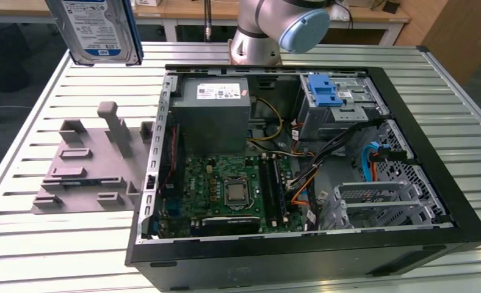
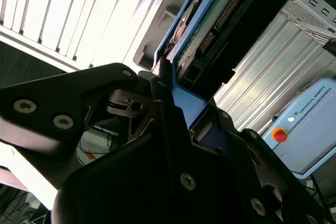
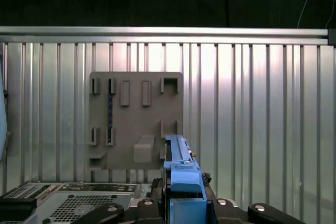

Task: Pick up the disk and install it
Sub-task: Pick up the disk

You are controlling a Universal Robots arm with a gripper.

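Observation:
The disk [image 1: 96, 29], a grey hard drive with a blue-and-white label and blue side rails, hangs upright in the air above the table's far corner, at the exterior view's upper left. It is left of the open computer case [image 1: 403, 122]. In both wrist views my gripper [image 3: 181, 183] is shut on the disk [image 3: 178, 156], with the black fingers [image 2: 160, 85] pressed against its blue rail [image 2: 185, 103]. The disk's connector edge [image 2: 220, 19] sticks out past the fingertips. The grey holder plate [image 3: 135, 127] lies directly below the disk.
Inside the case are a grey power supply box [image 1: 216, 110], a silver drive cage with a blue latch [image 1: 334, 94], a motherboard [image 1: 232, 189] and loose cables [image 1: 362, 159]. The holder plate [image 1: 90, 165] has upright pegs. The arm's base [image 1: 261, 36] stands behind the case.

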